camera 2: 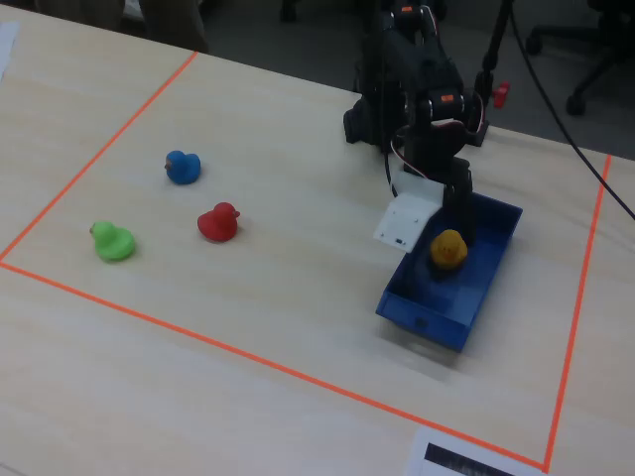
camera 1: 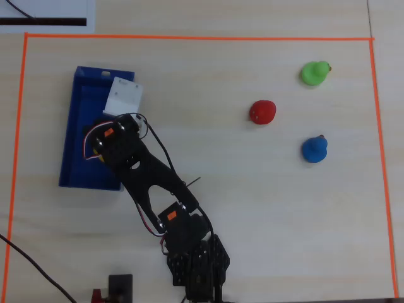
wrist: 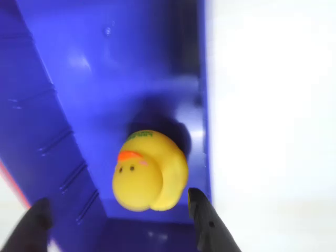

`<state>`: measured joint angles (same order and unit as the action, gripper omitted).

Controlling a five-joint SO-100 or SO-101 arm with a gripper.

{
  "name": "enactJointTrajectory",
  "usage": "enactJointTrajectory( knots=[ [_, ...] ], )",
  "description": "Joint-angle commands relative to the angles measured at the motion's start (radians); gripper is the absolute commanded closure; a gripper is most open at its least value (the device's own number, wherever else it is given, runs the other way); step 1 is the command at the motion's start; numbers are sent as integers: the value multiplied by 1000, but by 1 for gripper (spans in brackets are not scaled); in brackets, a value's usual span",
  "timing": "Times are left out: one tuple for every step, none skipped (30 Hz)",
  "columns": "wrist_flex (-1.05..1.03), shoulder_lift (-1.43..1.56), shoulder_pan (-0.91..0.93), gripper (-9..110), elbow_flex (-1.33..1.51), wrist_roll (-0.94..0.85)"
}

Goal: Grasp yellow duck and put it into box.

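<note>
While our hand (wrist: 118, 223) hangs open over the box (camera 1: 72, 136), the yellow duck (wrist: 149, 170) sits inside it.
On the bench (camera 1: 252, 208) we see the long blue box under the arm (camera 1: 151, 183); in the wrist view the duck rests on the box floor, beak toward the left, between our spread fingertips (wrist: 202, 210) and touching neither. Green duck (camera 1: 314, 72), red duck (camera 1: 262, 112) and blue duck (camera 1: 314, 149) stand well apart from the box.

Four toy ducks: one yellow duck (camera 2: 447, 248), one green duck (camera 2: 112, 241), one red duck (camera 2: 217, 222), one blue duck (camera 2: 182, 167), one box (camera 2: 485, 278), one robot arm (camera 2: 422, 94)
</note>
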<state>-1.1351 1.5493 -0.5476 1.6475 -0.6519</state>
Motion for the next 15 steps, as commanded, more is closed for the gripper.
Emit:
enactJointTrajectory(
  knots=[
    [-160,164,97,84,-176,-44],
    [-206,196,132,92,-219,-66],
    [-236,230,169,98,-247,-91],
    [-255,270,207,101,-253,-117],
    [-268,310,244,101,-236,-150],
    [-272,356,281,101,-192,-183],
    [-258,410,313,101,-118,-213],
    [-222,474,344,101,-12,-244],
    [-169,543,371,101,123,-276],
    [-106,620,396,101,267,-307],
    [-41,698,417,101,417,-327],
    [20,776,436,101,561,-345],
    [75,848,451,101,692,-354],
    [120,920,466,101,804,-362],
    [169,983,486,101,904,-367]
  ],
)
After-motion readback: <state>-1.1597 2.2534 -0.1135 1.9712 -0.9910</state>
